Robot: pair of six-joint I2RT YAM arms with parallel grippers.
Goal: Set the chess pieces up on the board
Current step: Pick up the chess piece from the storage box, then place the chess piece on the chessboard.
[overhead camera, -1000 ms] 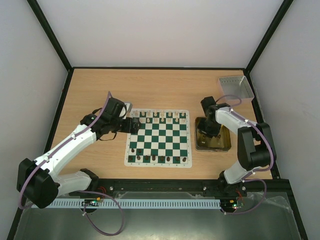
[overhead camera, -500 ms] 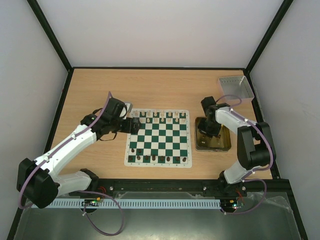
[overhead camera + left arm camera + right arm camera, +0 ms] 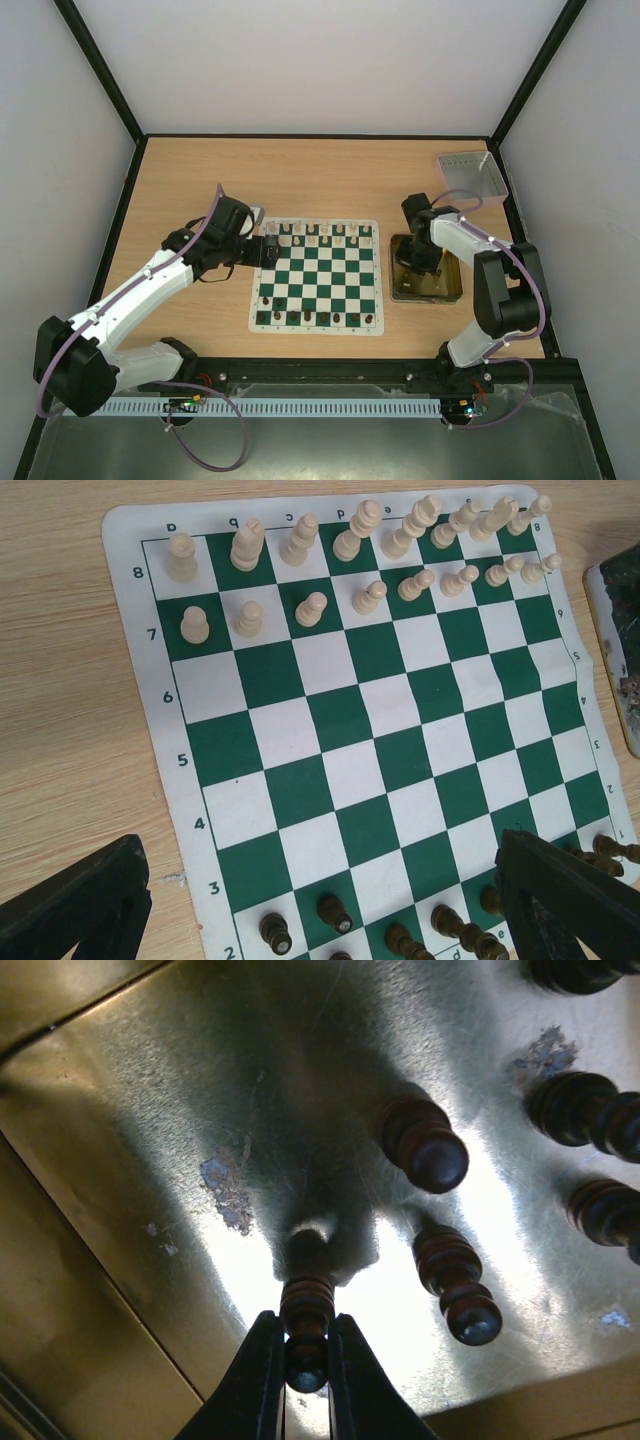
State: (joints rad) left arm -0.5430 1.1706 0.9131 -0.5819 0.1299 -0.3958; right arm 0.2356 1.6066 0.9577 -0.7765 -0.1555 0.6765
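Observation:
The green and white board [image 3: 316, 290] lies at the table's middle. Cream pieces [image 3: 320, 236] fill its two far rows and dark brown pieces [image 3: 320, 318] stand along its near side. My left gripper [image 3: 262, 250] hovers over the board's left edge, open and empty; in the left wrist view [image 3: 320, 910] its fingers stand wide apart over the dark pieces [image 3: 335, 912], with the cream pieces [image 3: 360, 590] beyond. My right gripper [image 3: 420, 256] reaches into the brass-coloured tray. It is shut [image 3: 305, 1360] on the head of a dark brown pawn [image 3: 307, 1300].
The brass-coloured metal tray [image 3: 445, 290] sits right of the board and holds several more dark pieces [image 3: 425, 1145]. A grey rectangular tray [image 3: 470, 175] stands at the back right corner. Black frame posts border the table.

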